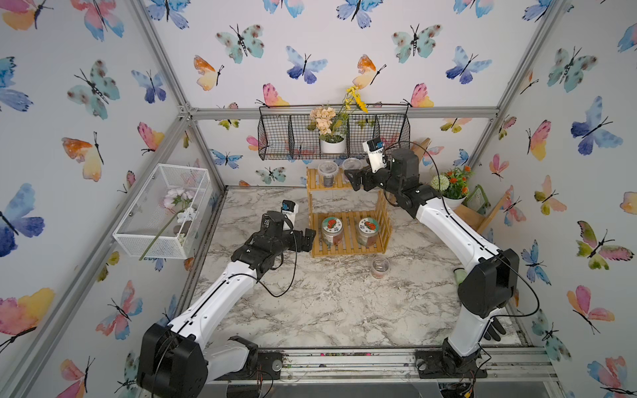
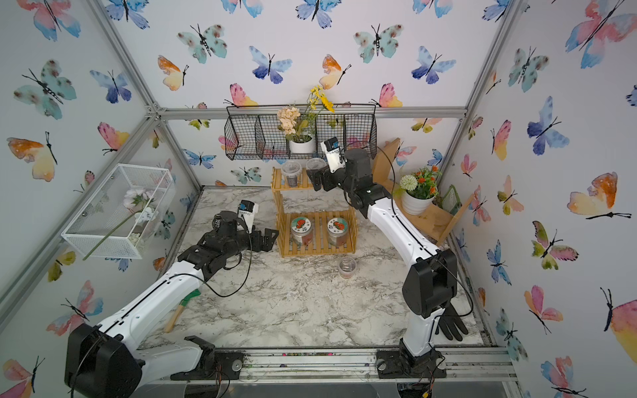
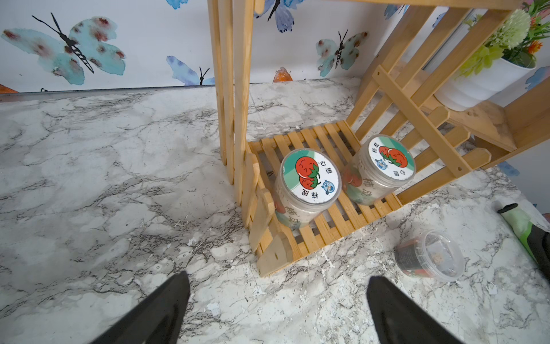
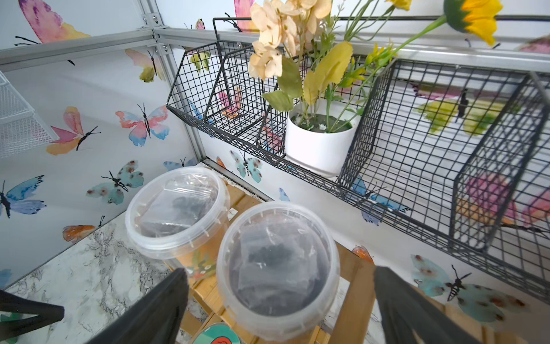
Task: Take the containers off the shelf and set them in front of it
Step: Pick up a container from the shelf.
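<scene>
The left arm point(image 1: 220, 293) stretches low over the worktop point(image 1: 310, 310) from 7 o'clock, the left fingers point(image 1: 308, 237) wide apart and empty at 9 o'clock of the shelf point(image 1: 348, 250), level with the two jars point(image 1: 332, 230) on its lower tier. The right arm point(image 1: 458, 234) rises from 5 o'clock, bends at a raised elbow and points toward 10 o'clock, the right fingers point(image 1: 353, 181) spread wide, empty, beside the nearer of two cups point(image 1: 327, 171) on the upper tier. A third cup point(image 1: 380, 267) sits on the worktop at 5 o'clock of the shelf.
</scene>
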